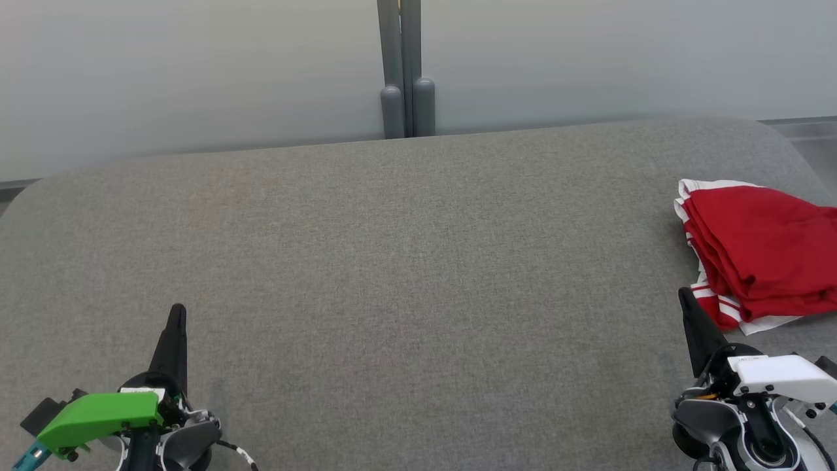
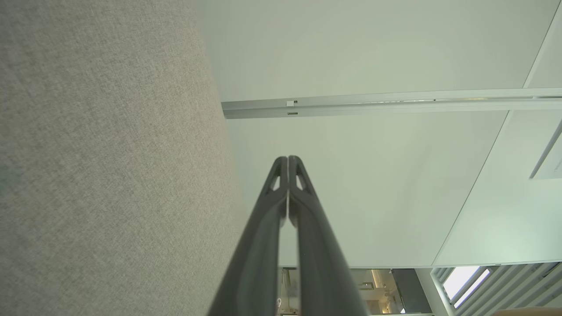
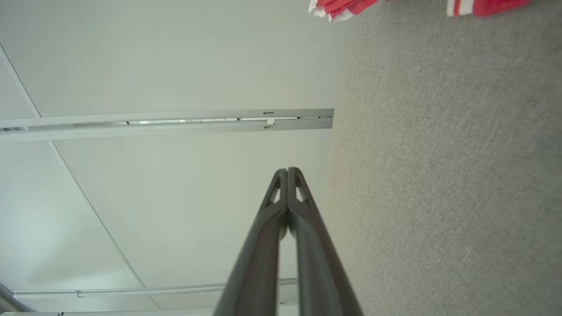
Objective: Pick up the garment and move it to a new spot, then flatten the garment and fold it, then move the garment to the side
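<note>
Garment work looks close to finished, judging from the head view: the red fabric garment with white striped trim (image 1: 765, 252) lies in a compact folded stack at the far right edge of the wide grey upholstered surface (image 1: 392, 261), so the moving, flattening and folding appear done and little seems left beyond perhaps a last nudge aside. In the same view the left gripper with its green housing (image 1: 177, 313) rests at the lower left, fingers pressed together and empty, well apart from the garment, while the right gripper with its white housing (image 1: 685, 297) sits at the lower right, near the striped hem but holding nothing. The left wrist view has its two dark fingers closed tip to tip beside bare grey cloth and a pale wall panel (image 2: 373, 197). The right wrist view gives the same closed, empty pinch, with the garment at the top edge, apart from the tips
</note>
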Available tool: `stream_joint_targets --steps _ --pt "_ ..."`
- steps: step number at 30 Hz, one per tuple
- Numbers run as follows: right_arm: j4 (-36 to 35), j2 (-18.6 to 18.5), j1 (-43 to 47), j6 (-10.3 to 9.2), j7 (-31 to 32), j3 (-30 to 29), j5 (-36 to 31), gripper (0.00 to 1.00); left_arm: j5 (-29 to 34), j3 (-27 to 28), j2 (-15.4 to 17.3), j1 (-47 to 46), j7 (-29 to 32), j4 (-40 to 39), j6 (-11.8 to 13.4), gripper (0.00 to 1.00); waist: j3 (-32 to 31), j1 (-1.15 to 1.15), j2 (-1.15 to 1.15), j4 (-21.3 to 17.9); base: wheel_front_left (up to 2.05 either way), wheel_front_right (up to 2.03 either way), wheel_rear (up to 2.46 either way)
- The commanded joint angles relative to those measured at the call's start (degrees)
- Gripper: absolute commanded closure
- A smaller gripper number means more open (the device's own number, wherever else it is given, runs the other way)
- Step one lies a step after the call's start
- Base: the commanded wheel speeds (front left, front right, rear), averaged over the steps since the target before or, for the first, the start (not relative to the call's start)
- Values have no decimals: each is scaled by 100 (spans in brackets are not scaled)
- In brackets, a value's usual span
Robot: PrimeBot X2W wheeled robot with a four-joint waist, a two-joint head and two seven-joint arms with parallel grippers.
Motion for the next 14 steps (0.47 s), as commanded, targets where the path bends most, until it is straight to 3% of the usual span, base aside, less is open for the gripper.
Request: stream_joint_targets --steps 1,14 --pt "-23 -27 -74 2 49 6 132 100 -90 31 5 -110 33 -22 -16 100 3 0 0 -5 0 0 0" --pt "-22 -26 -71 2 47 5 118 100 -73 37 1 -94 41 -17 -16 100 3 0 0 -6 0 0 0"
